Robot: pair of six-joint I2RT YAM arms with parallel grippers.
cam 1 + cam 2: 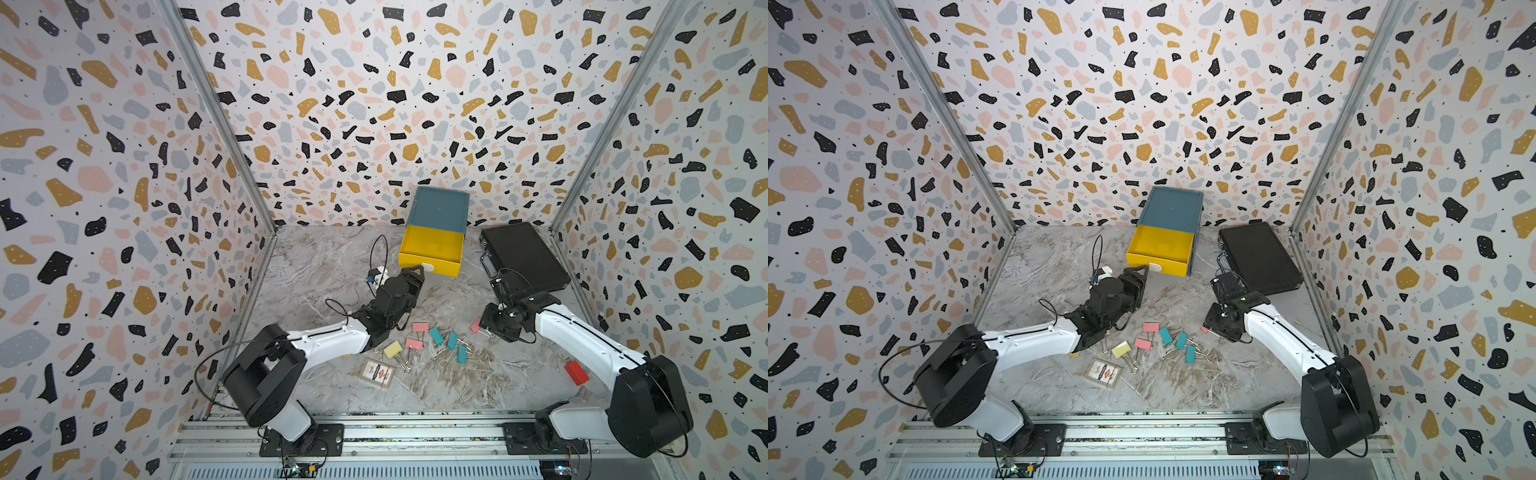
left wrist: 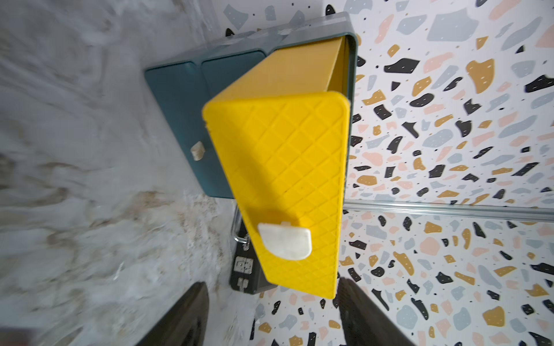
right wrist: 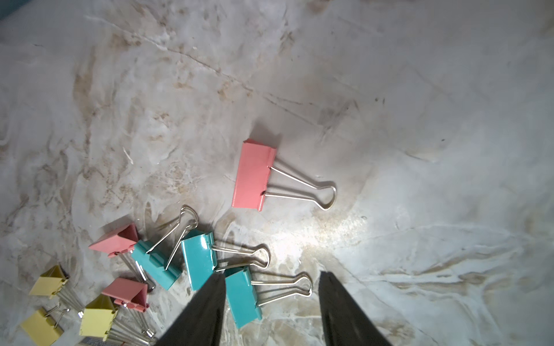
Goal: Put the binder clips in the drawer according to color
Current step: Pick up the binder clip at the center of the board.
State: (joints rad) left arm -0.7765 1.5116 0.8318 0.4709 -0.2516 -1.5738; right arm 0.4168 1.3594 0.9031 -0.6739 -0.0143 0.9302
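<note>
At the back of the table (image 1: 457, 386), the drawer (image 1: 438, 208) has its yellow top tray (image 1: 432, 245) out, and it looks empty. All nine binder clips (image 1: 436, 336) lie loose in front. The left gripper (image 1: 417, 274) and right gripper (image 3: 272, 275) are both open, holding nothing.

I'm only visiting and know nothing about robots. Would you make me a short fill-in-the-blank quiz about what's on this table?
The drawer pulled out of the chest is ____ in colour.
On the table lie ____ teal binder clips.
In the right wrist view, the clip lying apart from the others is ____.
The flat case beside the chest is ____.
Missing words: yellow; three; pink; black.
</note>
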